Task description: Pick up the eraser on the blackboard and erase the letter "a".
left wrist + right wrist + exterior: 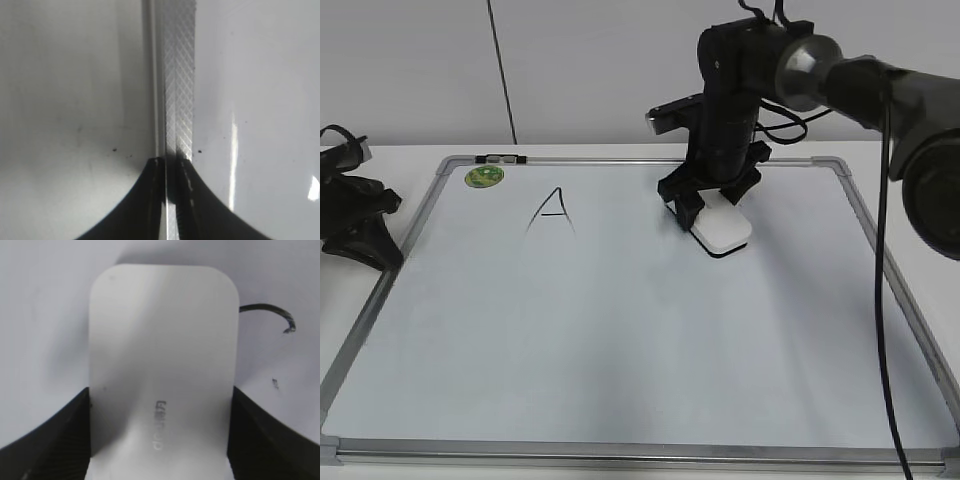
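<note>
The white eraser lies flat on the blackboard at its upper right. My right gripper is shut on the eraser, one jaw on each long side. In the right wrist view the eraser fills the middle between the jaws of the right gripper. A curved black line shows just right of the eraser. My left gripper rests at the board's left edge, shut and empty.
A capital "A" is written at the upper left of the board, near a round green sticker. The board's silver frame runs under the left gripper. A black cable hangs over the board's right side.
</note>
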You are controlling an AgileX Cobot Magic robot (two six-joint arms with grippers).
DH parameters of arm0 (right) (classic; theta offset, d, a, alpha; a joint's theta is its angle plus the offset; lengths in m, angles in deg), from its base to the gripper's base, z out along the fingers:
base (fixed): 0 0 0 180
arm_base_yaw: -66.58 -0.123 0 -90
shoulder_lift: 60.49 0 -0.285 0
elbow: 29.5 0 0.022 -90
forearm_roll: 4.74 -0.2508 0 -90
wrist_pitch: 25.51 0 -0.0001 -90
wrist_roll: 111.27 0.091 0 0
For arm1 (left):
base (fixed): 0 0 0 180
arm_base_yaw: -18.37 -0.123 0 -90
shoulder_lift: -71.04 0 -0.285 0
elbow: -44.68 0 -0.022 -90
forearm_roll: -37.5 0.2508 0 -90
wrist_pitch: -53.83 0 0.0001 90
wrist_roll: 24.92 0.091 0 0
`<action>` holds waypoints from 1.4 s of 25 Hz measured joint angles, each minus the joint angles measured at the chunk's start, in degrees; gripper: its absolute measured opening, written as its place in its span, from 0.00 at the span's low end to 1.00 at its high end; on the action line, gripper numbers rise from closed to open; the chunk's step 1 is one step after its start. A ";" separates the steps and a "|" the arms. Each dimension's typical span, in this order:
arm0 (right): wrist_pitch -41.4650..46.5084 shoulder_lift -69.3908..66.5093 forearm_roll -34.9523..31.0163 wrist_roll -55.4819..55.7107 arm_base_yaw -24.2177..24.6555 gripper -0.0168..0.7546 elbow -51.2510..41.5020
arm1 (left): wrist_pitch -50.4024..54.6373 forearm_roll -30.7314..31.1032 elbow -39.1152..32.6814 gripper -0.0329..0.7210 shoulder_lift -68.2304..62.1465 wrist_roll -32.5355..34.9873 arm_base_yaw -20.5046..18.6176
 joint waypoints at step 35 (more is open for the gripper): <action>-0.55 -2.71 5.08 2.23 6.76 0.71 5.17 | -0.10 -0.05 0.00 0.09 0.00 0.00 0.00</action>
